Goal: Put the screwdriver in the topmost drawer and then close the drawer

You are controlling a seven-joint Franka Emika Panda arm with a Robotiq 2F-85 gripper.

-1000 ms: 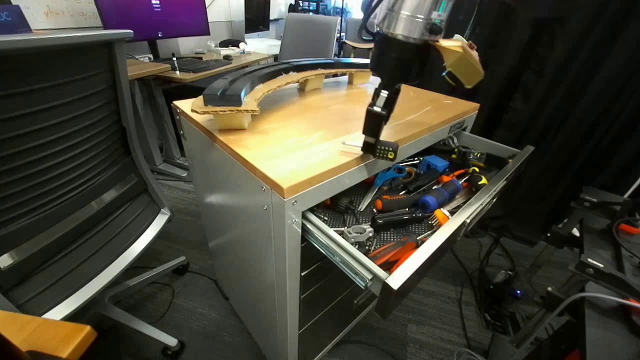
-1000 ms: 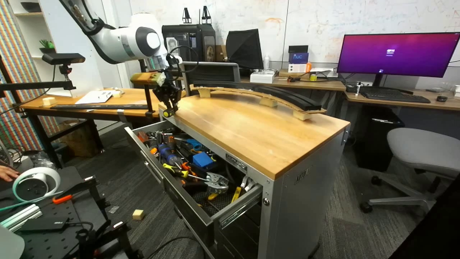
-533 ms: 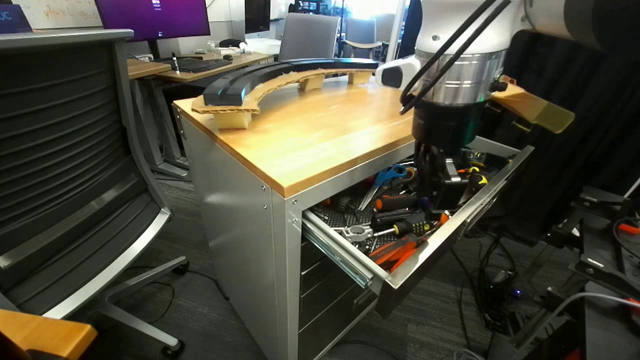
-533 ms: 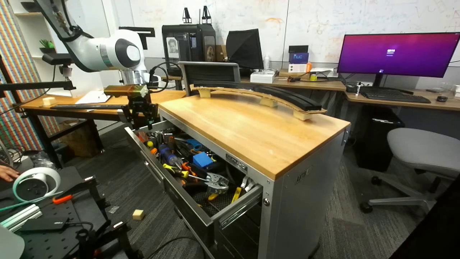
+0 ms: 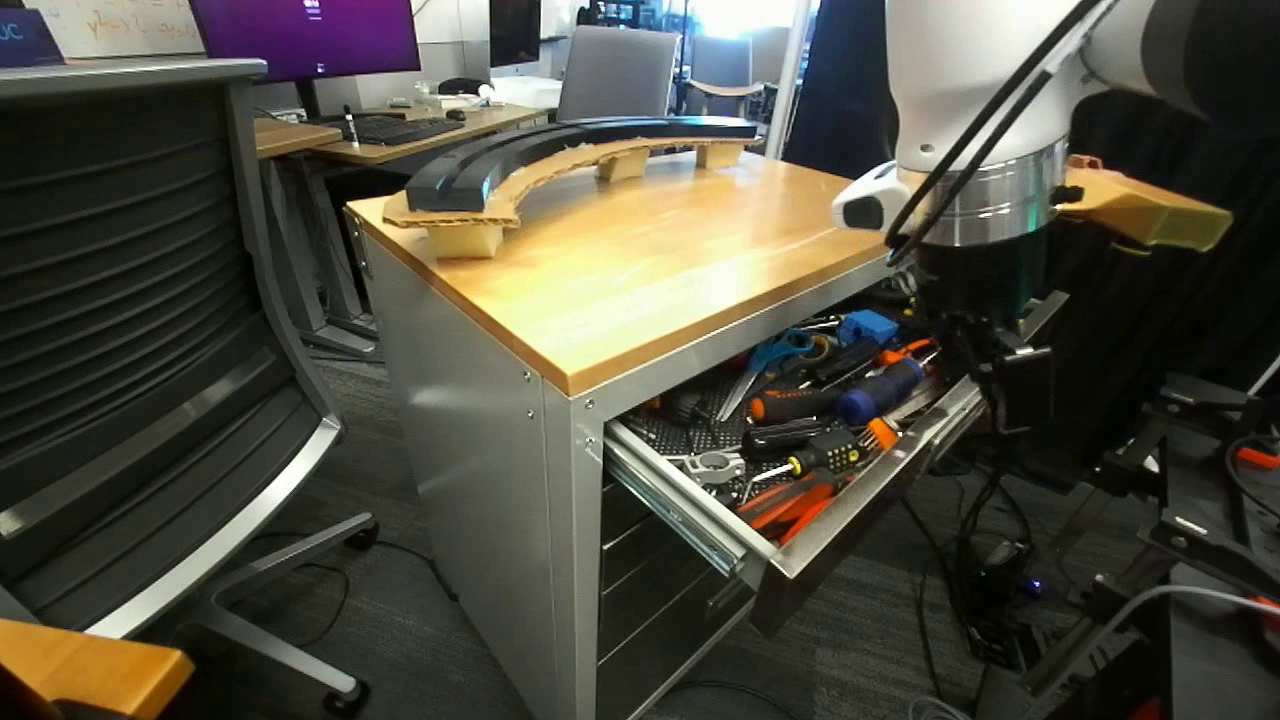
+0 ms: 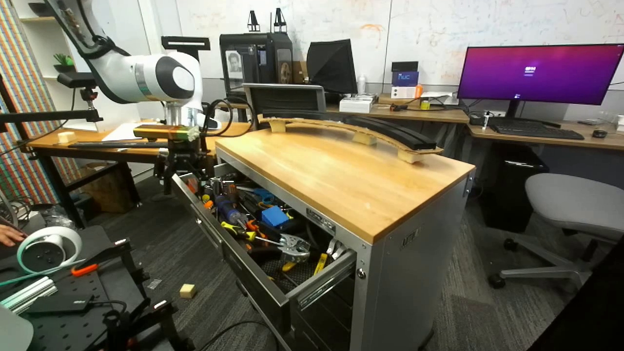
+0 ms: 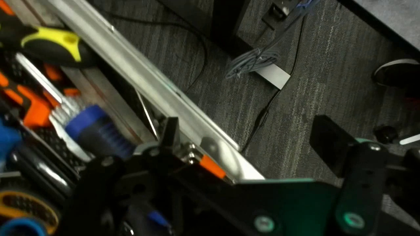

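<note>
While the gripper hangs over the front edge of the open topmost drawer in an exterior view, the small yellow and black screwdriver lies among the tools inside, lower than the gripper and off to its side. So putting it in looks done, and closing looks next. The screwdriver's tip points away from the gripper; a bump to the drawer could make it roll.

In an exterior view, the drawer is heaped with things, like the blue block, and the wooden tabletop is beyond them from the gripper. If something sticks up too high, it might catch under the tabletop's edge and jam.

In the wrist view, the gripper's fingers are spread wide and hold nothing. The drawer's shiny rim passes below, between them. If the gripper drops straight down, it might hit the rim or snag the blue-handled tool beside it. Open room is on the outer side, over the floor, but a wire bundle and maybe a shoe sit down there.
</note>
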